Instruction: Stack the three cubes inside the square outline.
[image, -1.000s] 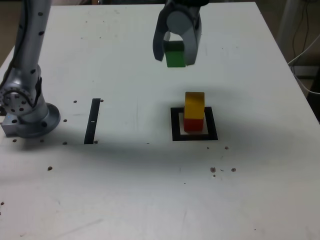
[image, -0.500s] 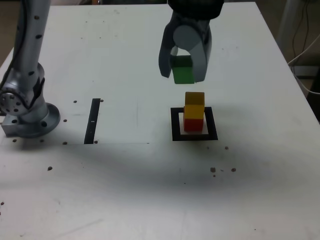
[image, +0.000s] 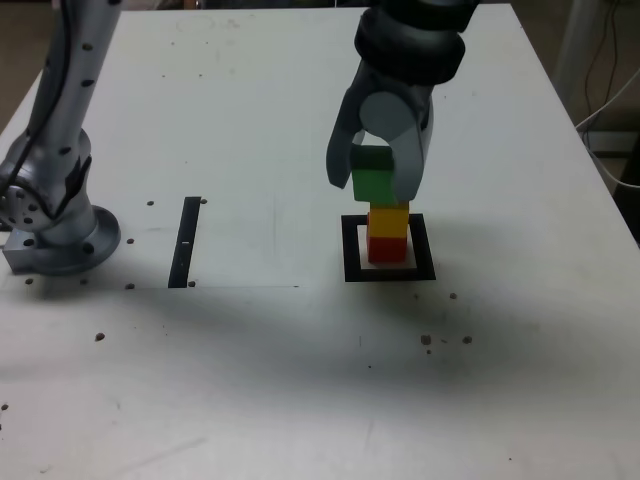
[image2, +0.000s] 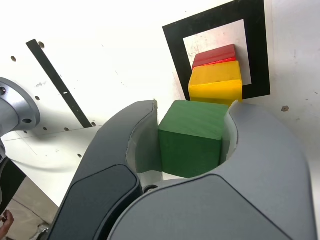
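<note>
Two cubes stacked in the square, the third in the gripper just above them.

Clamped between the jaws of the gripper (image: 374, 186), the green cube (image: 373, 184) hangs right over the yellow cube (image: 388, 220); whether the two touch cannot be told, and in the wrist view the green cube (image2: 190, 138) looks a little off from the yellow top (image2: 215, 83). Yellow sits on the red cube (image: 387, 249), which rests in the pale centre of the square outline (image: 350, 250) on the white table (image: 300, 380). By my reading, what is left is to line up, set down and let go.
</note>
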